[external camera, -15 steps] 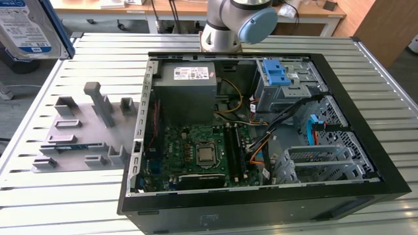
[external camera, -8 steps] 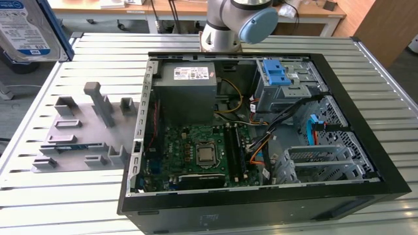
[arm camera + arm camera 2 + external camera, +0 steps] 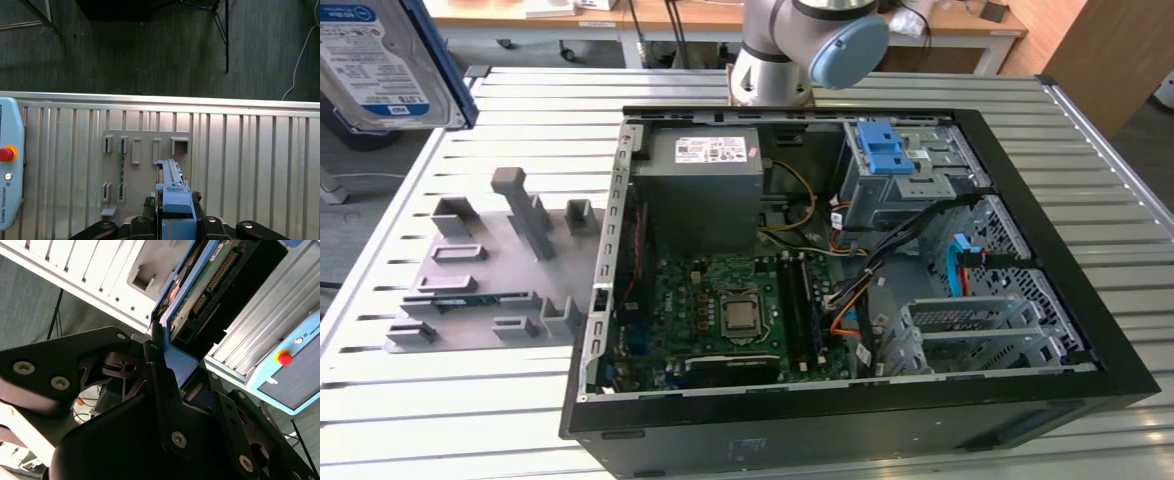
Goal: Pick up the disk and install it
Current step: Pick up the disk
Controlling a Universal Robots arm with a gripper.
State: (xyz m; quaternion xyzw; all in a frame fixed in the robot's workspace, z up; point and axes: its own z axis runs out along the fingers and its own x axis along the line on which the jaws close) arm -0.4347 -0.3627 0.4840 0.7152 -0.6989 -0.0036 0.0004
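Note:
The disk (image 3: 380, 60) hangs high above the table at the exterior view's left, its white-and-blue label facing the camera and its blue carrier frame along the edge. In the second wrist view my gripper (image 3: 182, 372) is shut on the disk (image 3: 210, 285), black fingers (image 3: 157, 375) clamping the blue frame, with the circuit-board side showing. In the first wrist view the disk (image 3: 172, 192) stands edge-on between the gripper (image 3: 175, 224) fingers, above the grey fixture plate (image 3: 145, 165).
An open computer case (image 3: 1067, 300) lies on the slatted table (image 3: 520, 110), holding a motherboard (image 3: 734, 310), a grey power-supply box (image 3: 700, 185), a metal cage with a blue latch (image 3: 887, 155) and a second cage (image 3: 974, 330). A grey fixture plate (image 3: 494, 270) sits beside the case. A pendant (image 3: 7, 160) lies on the table.

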